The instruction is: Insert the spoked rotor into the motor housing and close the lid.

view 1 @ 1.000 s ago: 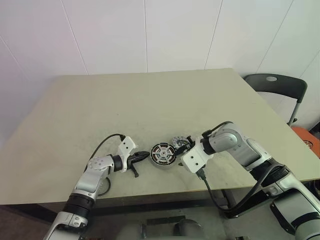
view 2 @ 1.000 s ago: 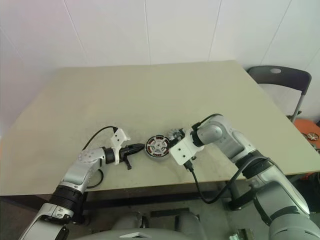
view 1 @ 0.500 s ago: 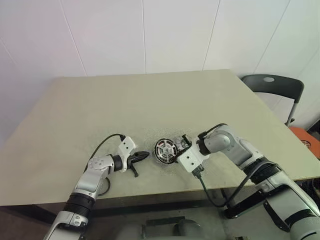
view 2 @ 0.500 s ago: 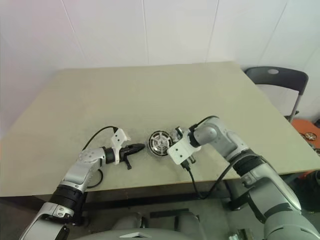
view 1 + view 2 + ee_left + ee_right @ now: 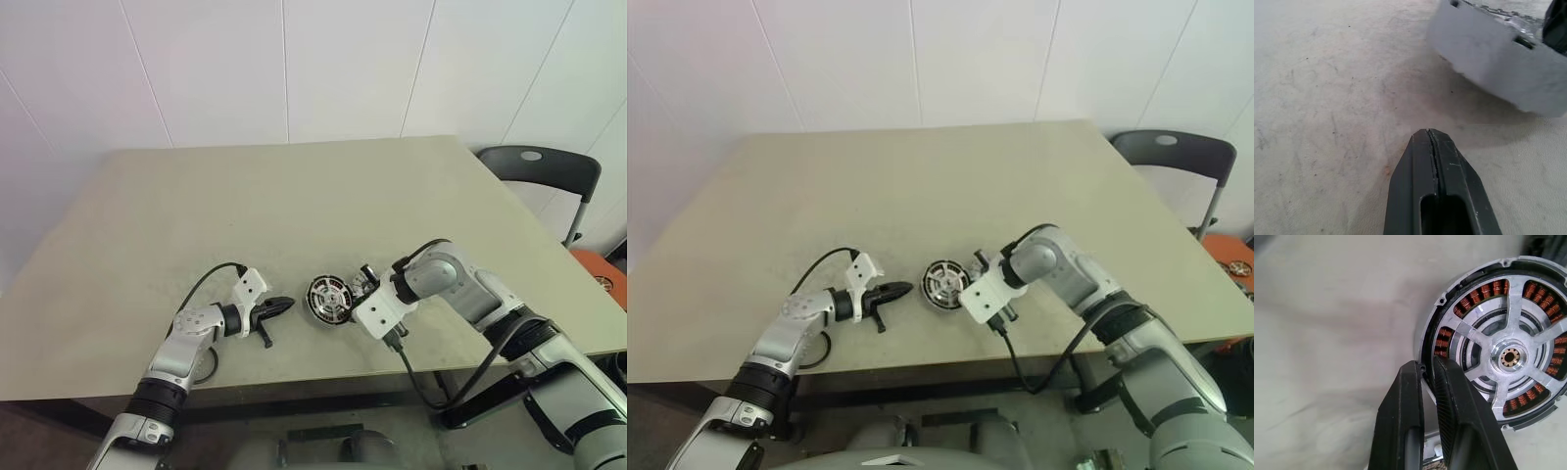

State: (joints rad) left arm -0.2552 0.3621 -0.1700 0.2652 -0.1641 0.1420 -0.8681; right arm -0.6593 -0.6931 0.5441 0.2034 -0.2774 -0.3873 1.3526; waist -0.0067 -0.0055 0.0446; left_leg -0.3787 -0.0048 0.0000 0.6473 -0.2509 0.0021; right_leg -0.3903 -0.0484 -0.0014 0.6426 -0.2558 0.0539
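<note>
The motor housing (image 5: 1498,352) is seen near the front edge of the desk (image 5: 294,196), tipped up on its edge. Copper windings are seen around its silver hub, behind silver spokes. Its rim is pinched by the nearly closed jaws of the right gripper (image 5: 1427,372). The left gripper (image 5: 284,305) is held low over the desk, just beside the housing, with its jaws pressed together on nothing. A dark chair (image 5: 544,166) is seen beyond the desk's right side.
</note>
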